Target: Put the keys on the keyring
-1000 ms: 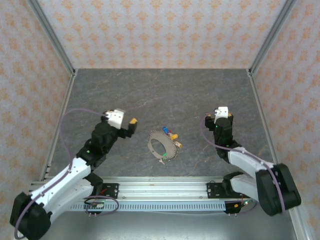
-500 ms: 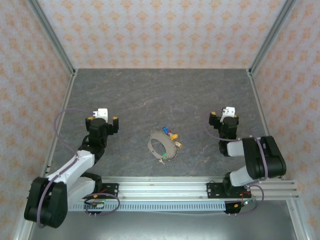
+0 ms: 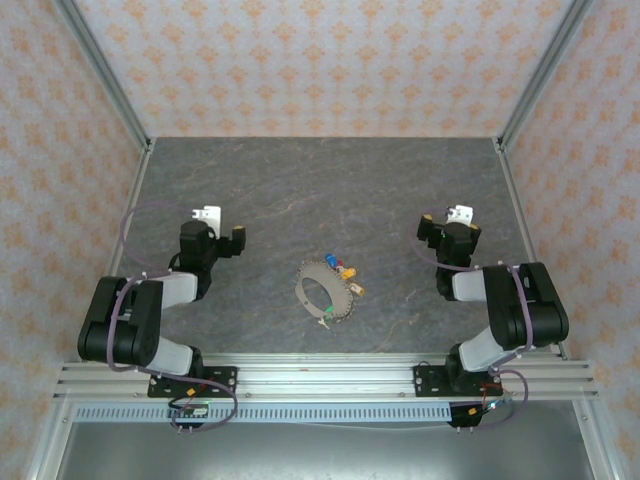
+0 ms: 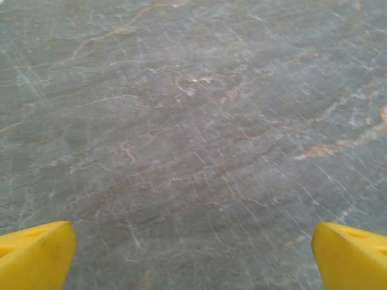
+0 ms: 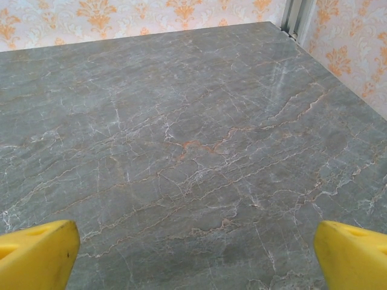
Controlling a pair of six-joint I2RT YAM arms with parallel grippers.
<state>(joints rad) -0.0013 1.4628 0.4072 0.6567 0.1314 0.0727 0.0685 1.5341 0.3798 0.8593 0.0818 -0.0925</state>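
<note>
The keyring, a thin grey-brown toothed oval, lies flat on the table's middle. Keys with blue, red and yellow heads cluster at its upper right rim. One more yellow-headed key lies at its right, and a green-tagged one at its lower edge. My left gripper is well to the ring's left, open and empty. In the left wrist view its yellow fingertips frame bare stone. My right gripper is far to the ring's right, open, with yellow fingertips over bare table.
The grey marbled table is walled by patterned panels and metal posts. Both arms reach out over the table from their bases by the front rail.
Both arms have lowered their grippers, the left one drawing away from the ring to the left. The right gripper's jaws have spread wider. Ring and keys have not moved.
</note>
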